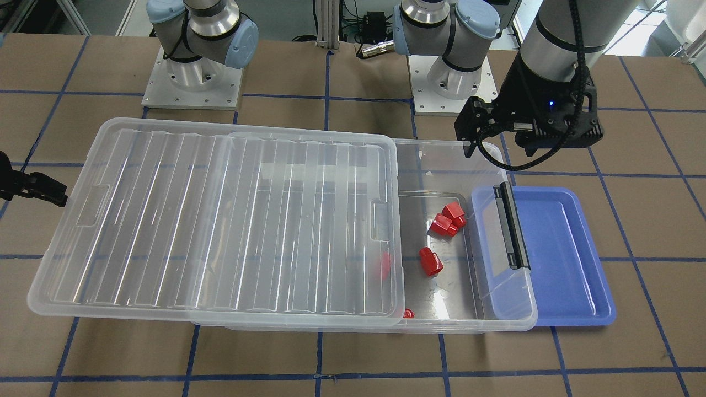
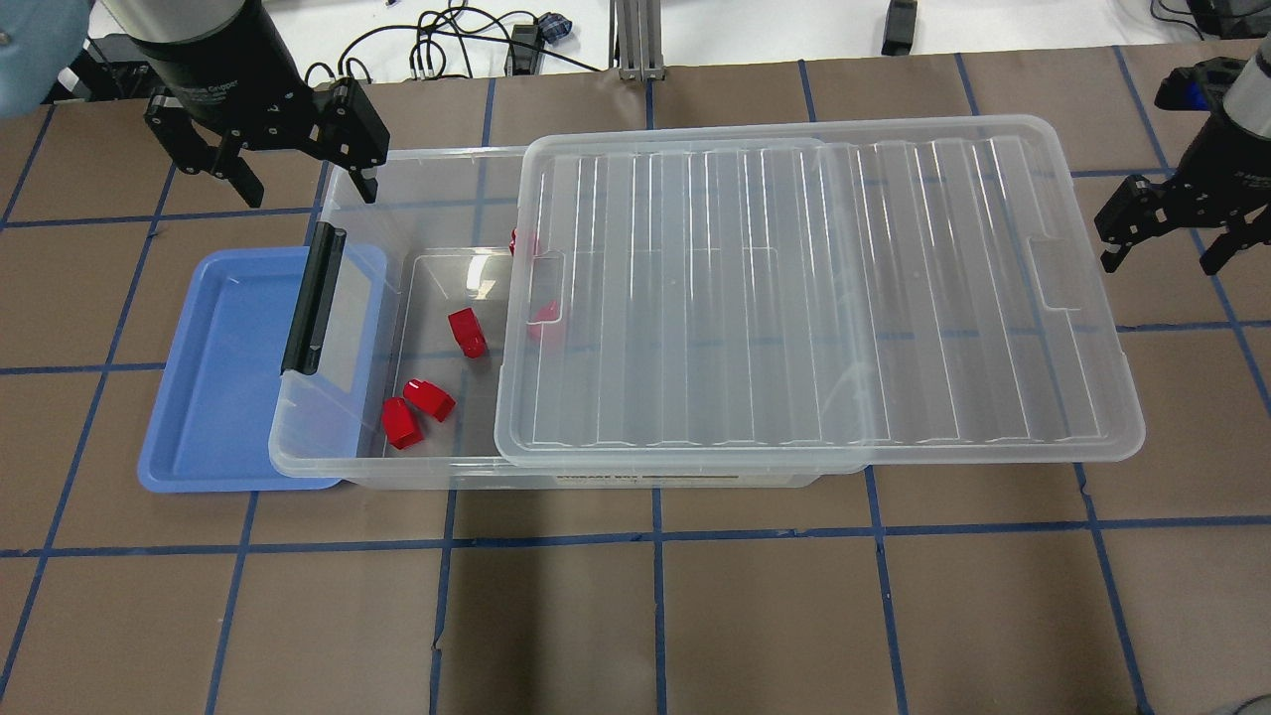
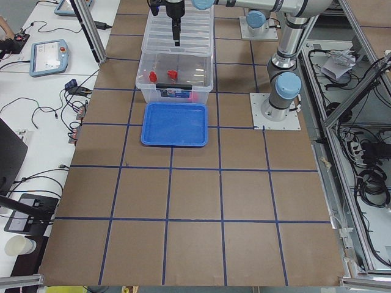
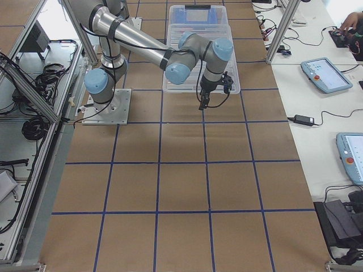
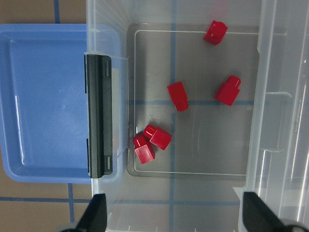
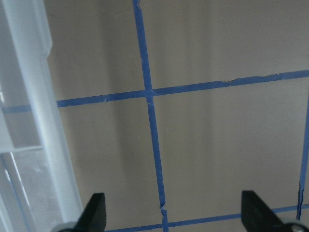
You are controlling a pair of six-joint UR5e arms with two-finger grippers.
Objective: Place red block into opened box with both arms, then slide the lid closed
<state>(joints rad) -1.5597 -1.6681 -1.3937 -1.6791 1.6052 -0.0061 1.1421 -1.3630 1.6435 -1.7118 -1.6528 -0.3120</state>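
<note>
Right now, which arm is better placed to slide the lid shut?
Right. The right gripper hangs open just beyond the lid's overhanging end; the left gripper hovers at the box's handle end.

Robotics lab: grid-taped table, teach pendants, aluminium framing, cable tangles.

A large clear plastic box with a black bar handle lies centre-left in the overhead view, uncovered at its left end. Its ribbed clear plastic lid covers the rest and overhangs to the right. Small red plastic blocks lie on the uncovered floor.
</note>
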